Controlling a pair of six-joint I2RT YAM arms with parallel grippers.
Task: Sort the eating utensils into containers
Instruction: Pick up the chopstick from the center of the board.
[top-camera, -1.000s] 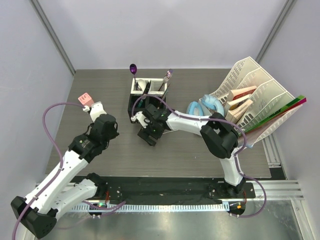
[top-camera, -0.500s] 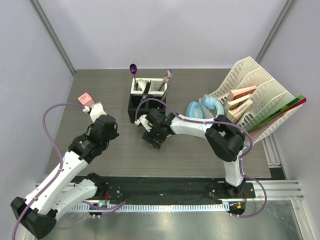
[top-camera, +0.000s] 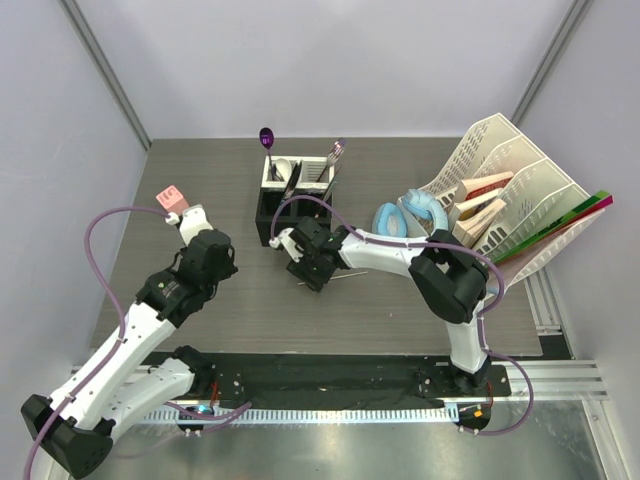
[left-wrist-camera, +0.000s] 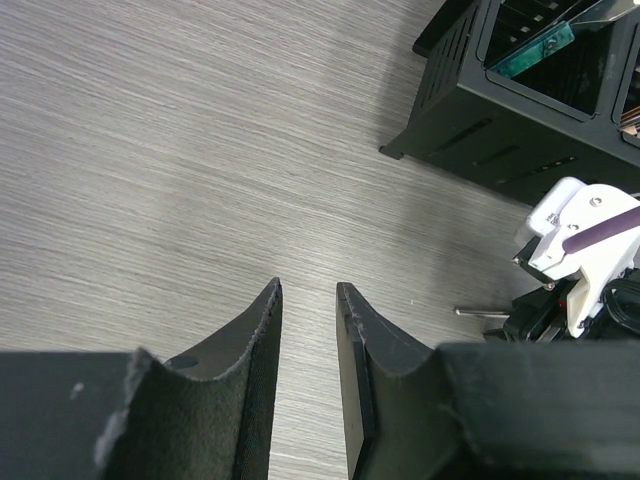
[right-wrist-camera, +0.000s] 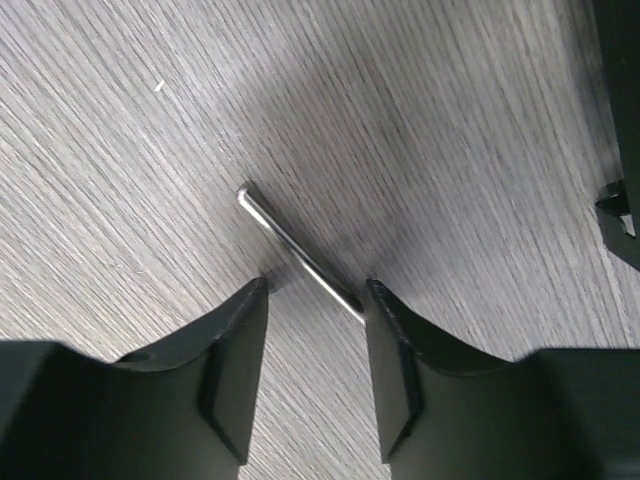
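A thin silver metal utensil stick (right-wrist-camera: 300, 255) lies flat on the grey table (top-camera: 200, 170), also seen in the top view (top-camera: 352, 273). My right gripper (right-wrist-camera: 315, 290) is lowered over it, open, one finger on each side of its near end. In the top view the right gripper (top-camera: 310, 276) sits just in front of the black caddy of containers (top-camera: 268, 212). In the caddy stand a purple spoon (top-camera: 267, 137), a fork (top-camera: 337, 152) and a green-patterned piece (left-wrist-camera: 530, 48). My left gripper (left-wrist-camera: 308, 300) hovers over bare table, narrowly open and holding nothing.
A pink block (top-camera: 170, 197) lies by the left gripper (top-camera: 186, 216) at the table's left edge. A light blue ring-shaped thing (top-camera: 410, 212) lies right of the caddy. The big white slotted rack (top-camera: 520, 170) with books stands at the right.
The right gripper's jaws have narrowed around the silver stick while it shifted slightly to the right. The left arm has stayed in place.
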